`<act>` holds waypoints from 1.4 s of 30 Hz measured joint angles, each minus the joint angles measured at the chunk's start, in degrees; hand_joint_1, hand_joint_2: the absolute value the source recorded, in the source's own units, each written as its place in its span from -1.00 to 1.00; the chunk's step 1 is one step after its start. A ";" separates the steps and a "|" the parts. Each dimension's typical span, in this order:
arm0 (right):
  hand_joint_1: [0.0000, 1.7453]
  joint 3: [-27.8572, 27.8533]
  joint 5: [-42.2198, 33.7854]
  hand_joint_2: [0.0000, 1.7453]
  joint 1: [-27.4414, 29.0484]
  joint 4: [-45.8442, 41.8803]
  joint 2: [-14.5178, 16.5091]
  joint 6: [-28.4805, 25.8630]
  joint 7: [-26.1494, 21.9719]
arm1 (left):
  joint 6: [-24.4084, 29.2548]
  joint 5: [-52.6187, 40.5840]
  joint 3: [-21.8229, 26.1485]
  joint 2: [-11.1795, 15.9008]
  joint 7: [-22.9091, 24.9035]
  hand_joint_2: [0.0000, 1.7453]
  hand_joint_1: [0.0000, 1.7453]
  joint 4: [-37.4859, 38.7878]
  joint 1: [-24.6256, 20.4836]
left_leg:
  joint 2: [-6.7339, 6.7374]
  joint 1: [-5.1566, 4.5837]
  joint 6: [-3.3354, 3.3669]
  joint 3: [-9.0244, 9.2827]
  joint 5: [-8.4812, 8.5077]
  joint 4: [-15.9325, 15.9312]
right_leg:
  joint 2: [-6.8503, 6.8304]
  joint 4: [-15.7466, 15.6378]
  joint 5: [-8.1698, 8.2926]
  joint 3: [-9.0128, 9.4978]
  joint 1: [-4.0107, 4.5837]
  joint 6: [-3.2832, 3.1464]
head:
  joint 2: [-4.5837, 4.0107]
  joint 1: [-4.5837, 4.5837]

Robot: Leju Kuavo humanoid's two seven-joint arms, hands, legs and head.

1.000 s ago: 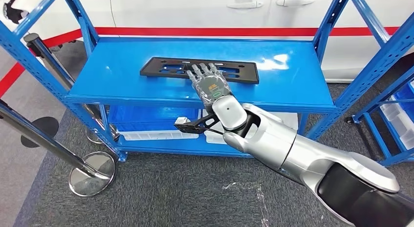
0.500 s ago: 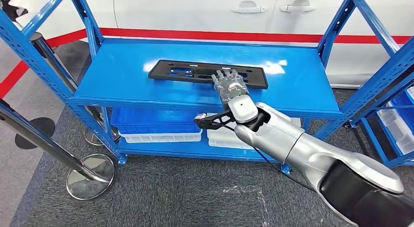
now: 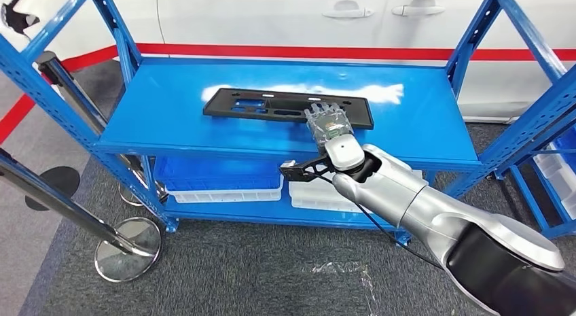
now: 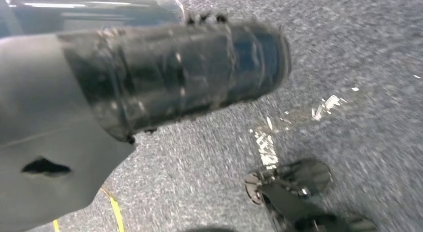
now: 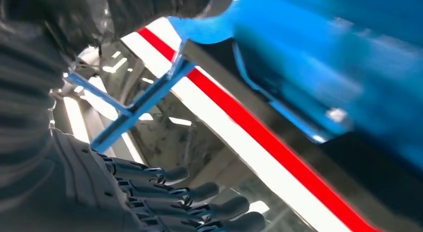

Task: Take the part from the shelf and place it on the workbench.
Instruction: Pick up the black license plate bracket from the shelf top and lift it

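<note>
While lying flat on the blue shelf (image 3: 170,119), top level, the black part (image 3: 272,107) has the right hand (image 3: 329,123) over its right end, fingers (image 3: 319,113) straight and spread, laid on it, no grip. Left hand (image 4: 169,77) hangs over grey carpet (image 4: 349,52); can't tell fingers. White bins (image 3: 224,190) sit on lower level.

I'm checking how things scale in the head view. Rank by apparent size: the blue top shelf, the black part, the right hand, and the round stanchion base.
1. Blue top shelf
2. Black part
3. and 4. Round stanchion base and right hand: the base looks somewhat larger, but it sits farther from the camera, so unsure.
</note>
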 joint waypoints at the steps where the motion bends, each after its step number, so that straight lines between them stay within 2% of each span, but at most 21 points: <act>1: -1.00 0.00 -0.01 1.00 -0.01 0.05 0.10 -0.18 -0.09 | 0.01 0.01 -0.05 -0.02 0.00 -1.00 -1.00 0.00 0.04 | 0.05 0.18 -0.28 -1.45 -1.17 2.88 | -0.03 -0.30 -0.15 0.54 -0.09 -0.14 | 0.00 -0.08; 3: -1.00 0.00 -0.01 1.00 0.19 0.09 0.36 -0.56 -0.40 | 0.01 0.05 -0.27 -0.02 0.00 -1.00 -1.00 0.00 -0.02 | 0.08 0.50 -0.84 -5.90 -3.35 10.34 | -0.05 -0.45 -0.69 1.32 -0.12 -0.31 | 0.00 -0.15; 5: -1.00 0.00 -0.01 1.00 0.58 0.10 0.58 -0.89 -0.62 | 0.01 0.15 -0.55 -0.02 0.00 -1.00 -1.00 0.00 0.06 | 0.11 0.89 -1.34 -8.77 -2.38 13.26 | -0.02 -0.44 -1.41 2.14 -0.20 -0.24 | 0.00 -0.18; 6: -1.00 0.00 -0.01 1.00 0.70 0.10 0.66 -1.03 -0.64 | 0.02 0.21 -0.63 -0.02 0.00 -1.00 -1.00 0.00 0.14 | 0.14 1.10 -1.54 -8.55 -0.20 11.32 | 0.02 -0.42 -1.83 2.67 -0.28 -0.10 | 0.00 -0.18; 8: -1.00 0.00 0.01 1.00 0.71 0.10 0.72 -1.20 -0.71 | 0.07 0.30 -0.71 -0.01 0.00 -1.00 -1.00 0.00 0.27 | 0.20 1.43 -1.80 -5.85 4.83 3.80 | 0.10 -0.38 -2.74 3.72 -0.35 0.42 | 0.00 -0.17; 9: -1.00 0.00 0.01 1.00 0.65 0.10 0.73 -1.25 -0.75 | 0.12 0.32 -0.79 -0.01 -0.01 -1.00 -1.00 0.00 0.26 | 0.20 1.40 -1.65 -4.45 6.07 0.45 | 0.15 -0.32 -3.14 4.02 -0.30 0.77 | 0.00 -0.21; 11: -1.00 0.00 0.02 1.00 0.59 0.10 0.75 -1.27 -0.91 | 0.25 0.34 -0.97 -0.01 -0.06 -1.00 -1.00 0.00 0.12 | 0.16 1.12 -0.96 -3.17 5.97 -2.25 | 0.20 -0.29 -3.51 4.22 -0.19 1.44 | 0.00 -0.23; 14: -1.00 0.00 0.02 1.00 0.65 0.10 0.79 -1.24 -1.13 | 0.41 0.35 -1.04 -0.02 -0.15 -1.00 -1.00 0.00 0.18 | 0.13 1.10 0.37 -2.09 5.24 -2.96 | 0.09 0.72 -4.06 4.21 -0.31 2.24 | 0.00 -0.23; 16: -1.00 0.00 0.02 1.00 0.55 0.10 0.79 -1.10 -1.17 | 0.45 0.35 -1.06 -0.02 -0.19 -1.00 -1.00 0.00 0.24 | 0.11 1.11 1.18 -1.05 4.73 -3.16 | -0.01 5.35 -5.55 1.78 -0.33 2.52 | 0.00 -0.10; 18: -1.00 0.00 0.02 1.00 0.67 0.11 0.79 -0.76 -1.19 | 0.50 0.37 -1.08 0.00 -0.19 -1.00 -1.00 0.00 0.13 | 0.10 0.99 1.70 -0.34 4.05 -3.15 | -0.04 13.26 -7.83 -3.34 -0.24 2.55 | 0.00 -0.01; 20: -1.00 0.00 0.01 1.00 1.15 0.16 0.78 -0.28 -1.22 | 0.60 0.41 -1.09 0.03 -0.18 -1.00 -1.00 0.00 0.10 | -0.03 0.87 1.87 0.65 3.22 -3.14 | -0.04 17.03 -7.87 -7.12 -0.22 2.42 | 0.00 0.00; 21: -1.00 0.00 -0.01 1.00 1.32 0.19 0.78 0.00 -1.23 | 0.66 0.44 -1.10 0.04 -0.17 -1.00 -1.00 0.00 0.13 | -0.14 0.83 1.88 1.30 2.75 -3.13 | -0.04 15.62 -6.14 -7.35 -0.20 2.25 | 0.00 0.01; 23: -1.00 0.00 -0.03 1.00 1.34 0.29 0.74 0.53 -1.17 | 0.74 0.48 -1.12 0.00 -0.17 -1.00 -1.00 0.00 0.24 | -0.31 0.83 1.71 2.64 1.69 -3.12 | -0.06 8.22 -0.44 -5.53 -0.02 1.62 | 0.00 0.03; 25: -1.00 0.00 -0.13 1.00 1.15 0.45 0.67 0.89 -1.03 | 0.79 0.49 -1.16 -0.07 -0.19 -1.00 -1.00 0.00 0.21 | -0.38 0.77 1.16 3.23 0.80 -3.02 | -0.07 2.18 2.35 -3.71 0.40 1.06 | 0.00 -0.03; 30: -1.00 -0.01 -0.78 1.00 1.32 1.04 0.29 1.87 -0.13 | 0.95 0.50 -1.32 -0.09 -0.19 -1.00 -1.00 0.00 0.13 | -0.13 0.71 -0.43 3.01 -0.68 -1.03 | 0.01 0.00 1.90 -1.86 0.22 -0.08 | 0.00 -0.12; 34: -1.00 0.00 -1.78 1.00 1.70 2.05 -0.14 4.38 0.34 | 0.94 0.55 -1.80 -0.09 0.14 -1.00 -1.00 0.00 0.00 | 0.10 1.01 -1.37 -4.66 -4.96 11.22 | 0.12 -0.20 1.23 -1.04 0.07 -0.64 | 0.00 -0.35; 35: -1.00 -0.01 -2.14 1.00 2.01 2.37 -0.23 5.09 0.44 | 0.93 0.61 -1.93 -0.08 0.29 -1.00 -1.00 0.00 0.01 | 0.11 1.04 -1.48 -6.05 -4.93 12.39 | 0.18 -0.15 0.99 -0.84 0.07 -0.64 | 0.00 -0.35; 36: -1.00 -0.01 -2.48 1.00 2.33 2.74 -0.37 5.72 0.57 | 0.92 0.69 -2.03 -0.08 0.42 -1.00 -1.00 0.00 0.08 | 0.12 1.05 -1.51 -6.43 -3.64 11.49 | 0.25 -0.06 0.72 -0.56 0.06 -0.60 | 0.00 -0.36; 39: -1.00 0.00 -3.10 1.00 2.77 3.85 -0.83 6.84 0.89 | 0.92 0.83 -2.12 -0.03 0.50 -1.00 -1.00 0.00 0.29 | 0.15 0.94 -1.07 -3.50 3.33 1.09 | 0.37 0.21 -0.08 0.38 0.08 -0.28 | 0.00 -0.33; 40: -1.00 -0.01 -3.22 1.00 2.76 4.18 -0.97 7.04 0.97 | 0.92 0.83 -2.15 0.01 0.46 -1.00 -1.00 0.00 0.23 | 0.14 0.78 -0.74 -2.62 4.29 -1.40 | 0.39 0.25 -0.21 0.40 0.10 -0.07 | 0.00 -0.31; 42: -1.00 -0.01 -3.63 1.00 2.86 4.72 -1.19 7.66 1.10 | 0.94 0.86 -2.24 0.05 0.31 -1.00 -1.00 0.00 0.11 | 0.11 0.42 -0.01 -2.20 4.35 -2.65 | 0.41 0.24 -0.29 0.29 0.13 0.49 | 0.00 -0.28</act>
